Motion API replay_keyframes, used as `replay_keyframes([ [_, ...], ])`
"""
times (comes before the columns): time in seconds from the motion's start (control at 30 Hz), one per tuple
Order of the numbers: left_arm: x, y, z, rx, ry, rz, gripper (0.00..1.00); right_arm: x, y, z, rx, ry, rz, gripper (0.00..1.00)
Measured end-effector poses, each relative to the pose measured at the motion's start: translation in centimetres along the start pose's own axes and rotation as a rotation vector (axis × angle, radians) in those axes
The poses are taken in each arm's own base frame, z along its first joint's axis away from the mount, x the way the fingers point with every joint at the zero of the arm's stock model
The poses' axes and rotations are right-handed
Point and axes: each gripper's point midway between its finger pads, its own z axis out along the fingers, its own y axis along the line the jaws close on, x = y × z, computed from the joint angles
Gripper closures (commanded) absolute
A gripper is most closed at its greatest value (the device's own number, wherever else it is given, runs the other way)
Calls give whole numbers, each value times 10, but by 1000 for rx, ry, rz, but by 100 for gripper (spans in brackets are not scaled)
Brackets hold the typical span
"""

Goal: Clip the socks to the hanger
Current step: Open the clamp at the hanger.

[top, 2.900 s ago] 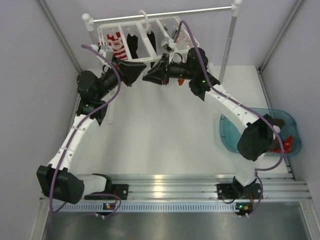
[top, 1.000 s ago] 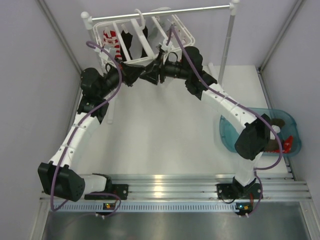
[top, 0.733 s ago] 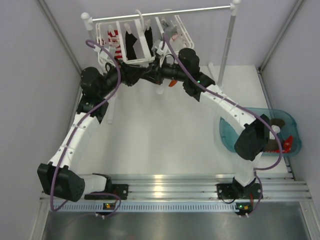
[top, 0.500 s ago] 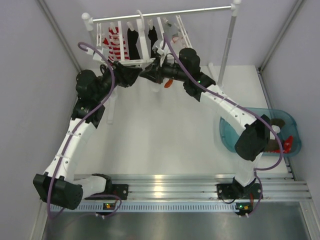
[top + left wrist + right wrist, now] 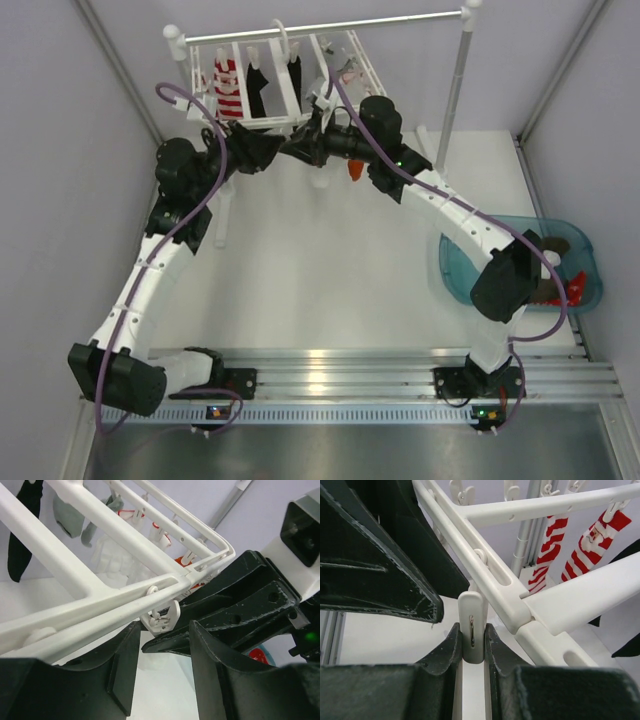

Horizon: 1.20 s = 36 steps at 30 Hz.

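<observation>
I worked at the hanger [image 5: 285, 118], upper centre of frame.
My right tool [image 5: 471, 636] pinched a white clip [image 5: 471, 611]; my left tool [image 5: 162, 630] stood open by the same clip.

One camera looks down from high up and sees the whole table [image 5: 320, 280]. The two wrist cameras sit very close to the hanger [image 5: 50, 542], facing each other, and both show its white bars and a clip [image 5: 472, 627].

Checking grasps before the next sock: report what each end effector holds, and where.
Right end effector pinches a white clip across its sides, at the spring ring. Left end effector is open, holding nothing.
</observation>
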Motion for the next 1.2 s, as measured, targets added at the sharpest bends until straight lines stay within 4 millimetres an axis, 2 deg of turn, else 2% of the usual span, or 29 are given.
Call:
replay_keyframes([
  [0.23,8,6,10,-5,18,-82,52,1,0,0,-2,1,-12,100],
  [0.7,0,1,13,11,-17,-126,57,-4,4,1,-9,-10,-47,100],
  [1.07,1,3,16,3,-20,-149,53,-2,3,4,18,0,-123,100],
  [1.2,1,4,16,-1,-23,-149,56,-1,4,5,22,3,-147,100],
])
